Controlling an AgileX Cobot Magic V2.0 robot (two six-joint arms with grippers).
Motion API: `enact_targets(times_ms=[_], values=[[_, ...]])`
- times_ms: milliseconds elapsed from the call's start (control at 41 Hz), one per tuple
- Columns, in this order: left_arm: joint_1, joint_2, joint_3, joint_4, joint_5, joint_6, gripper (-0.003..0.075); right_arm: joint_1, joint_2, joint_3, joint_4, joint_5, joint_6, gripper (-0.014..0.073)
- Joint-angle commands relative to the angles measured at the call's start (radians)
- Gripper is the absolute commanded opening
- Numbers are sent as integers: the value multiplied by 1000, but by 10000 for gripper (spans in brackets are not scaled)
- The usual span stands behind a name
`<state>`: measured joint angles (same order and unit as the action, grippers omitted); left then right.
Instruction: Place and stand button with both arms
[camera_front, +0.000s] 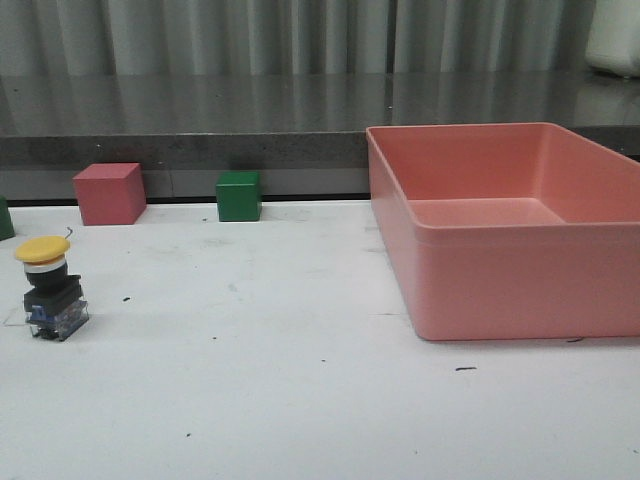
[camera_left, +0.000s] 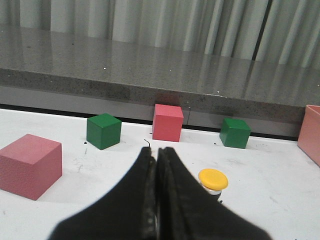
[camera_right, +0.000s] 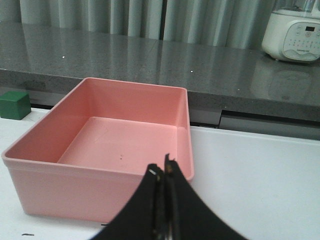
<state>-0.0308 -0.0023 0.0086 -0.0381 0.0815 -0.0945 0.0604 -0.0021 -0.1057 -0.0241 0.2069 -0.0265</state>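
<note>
The button stands upright on the white table at the near left, yellow cap on top, black body, clear-blue base. In the left wrist view its yellow cap shows just beside my left gripper, which is shut and empty, fingers pressed together. My right gripper is shut and empty, in front of the near wall of the pink bin. Neither arm shows in the front view.
The empty pink bin fills the right side of the table. A red cube and a green cube sit at the back edge. The left wrist view shows another pink cube and green cubes. A grey counter runs behind.
</note>
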Motion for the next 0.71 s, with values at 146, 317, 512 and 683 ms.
enact_targets(times_ms=[146,317,512,683], values=[[2,-24,15,1,-82,-8,-20,-28,-26,130,24,-288,-9,-118],[2,-22,15,1,-82,-8,-20,-26,-26,130,24,-279,-9,-118],[2,-22,15,1,-82,-8,-20,-12,-26,130,34,-274,-9,-118],[2,-22,15,1,-82,-8,-20,-12,-26,130,34,-274,-9,-118]])
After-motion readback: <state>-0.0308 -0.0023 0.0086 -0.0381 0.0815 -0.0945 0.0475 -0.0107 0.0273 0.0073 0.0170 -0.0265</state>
